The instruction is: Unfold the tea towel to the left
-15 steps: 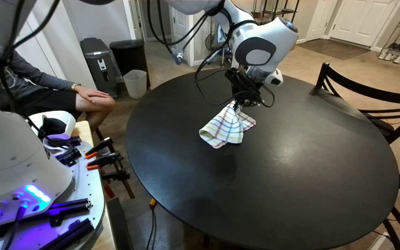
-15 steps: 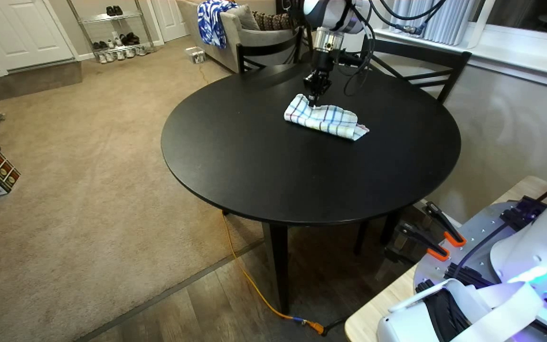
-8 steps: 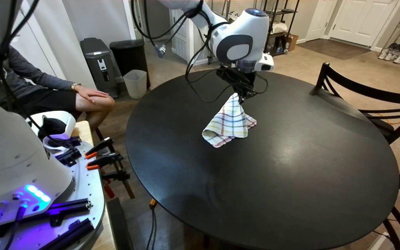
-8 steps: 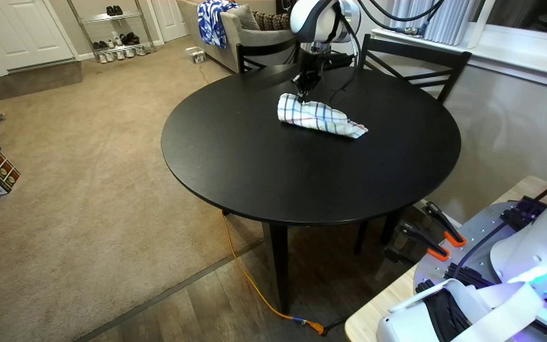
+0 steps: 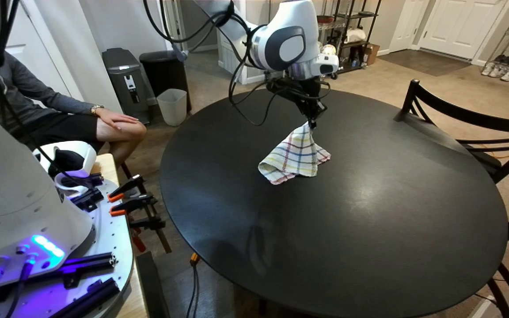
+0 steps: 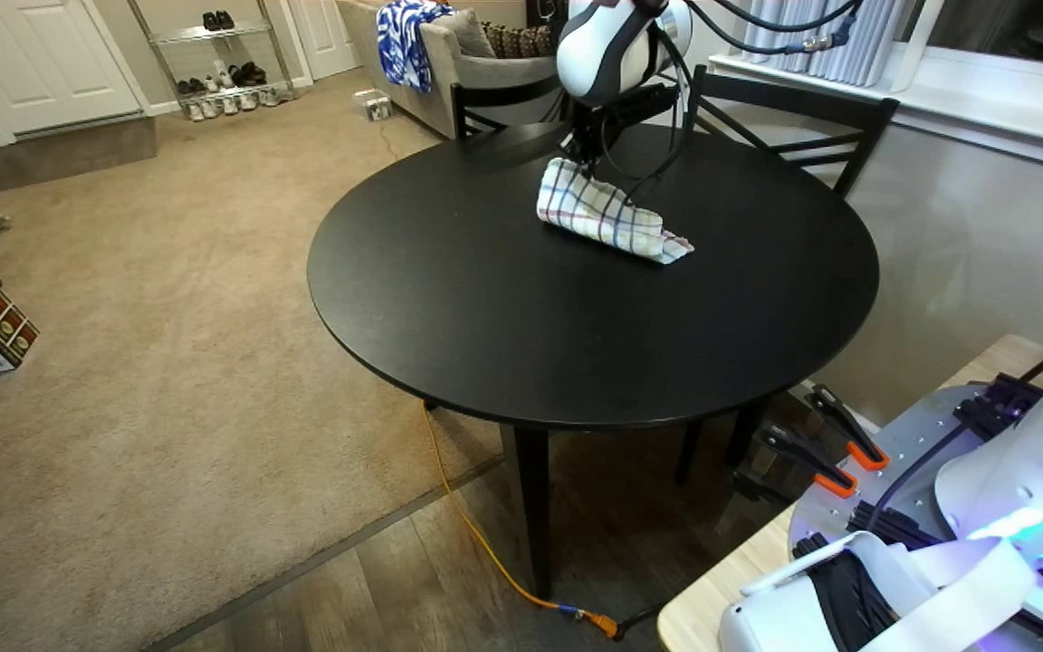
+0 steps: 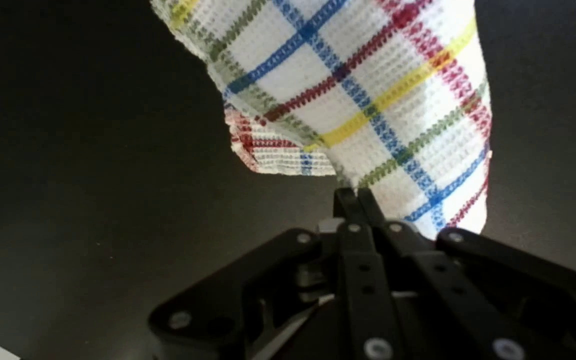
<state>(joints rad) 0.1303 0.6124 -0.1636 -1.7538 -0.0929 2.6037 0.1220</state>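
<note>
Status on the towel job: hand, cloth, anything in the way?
Hand shut on tea towel. Cloth peaked up at the pinch, lower part on table, not yet spread flat. Cable loop hangs close by, might snag.

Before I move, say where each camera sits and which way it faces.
Exterior view: high, robot base at frame left, facing down across the table; base, arm, gripper show.
Exterior view: high, base at lower right, facing across the table toward the sofa; base, arm, gripper show.
Wrist view: on the wrist, facing past the gripper onto the tea towel; gripper shows.
Both exterior views share table, tea towel, base.
</note>
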